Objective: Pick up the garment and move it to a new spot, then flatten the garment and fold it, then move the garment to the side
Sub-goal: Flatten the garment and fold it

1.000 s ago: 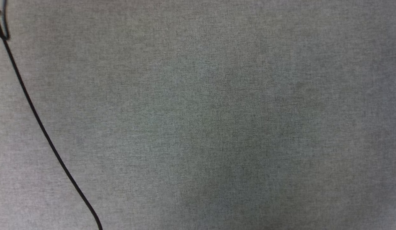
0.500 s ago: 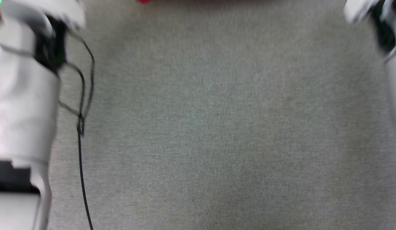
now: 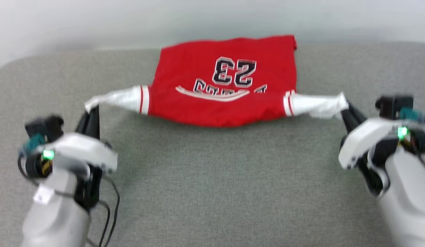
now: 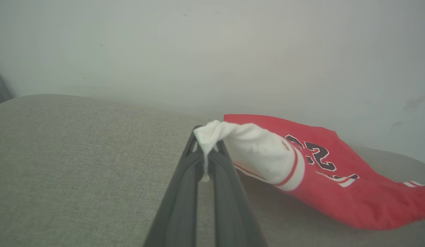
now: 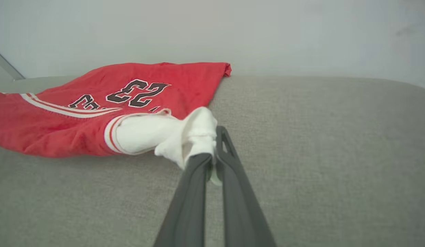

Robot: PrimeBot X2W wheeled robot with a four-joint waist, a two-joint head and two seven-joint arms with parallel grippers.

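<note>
Currently the garment (image 3: 226, 89) is seen spread on a grey fabric surface (image 3: 212, 185), at the far side near a pale wall (image 3: 212, 17), printed side up. The black "23" (image 3: 234, 71) is read upside down in the head view; the lettering beneath it is creased & not legible. The garment's far edge is laid close to the surface's back edge. Both white sleeves are drawn out sideways & toward the robot, each twisted into a narrow tail.

The left sleeve (image 3: 120, 97) is pinched at its tip by the left gripper (image 3: 92, 111). In the left wrist view the two dark fingers (image 4: 185, 192) are seen pressed nearly together w/ a fold of white cloth caught btwn them. That sleeve appears raised off the surface, w/ shadow cast beneath it.

The right sleeve (image 3: 315, 104) is clamped likewise by the right gripper (image 3: 346, 111). In the right wrist view its fingers (image 5: 240, 206) are closed on bunched white cloth, w/ hardly any gap left.

The near red edge btwn the sleeves is curved toward the robot at mid-span. Red-and-white stripe trim is seen where each sleeve meets the body. A green light (image 3: 48, 154) is lit on each wrist.
</note>
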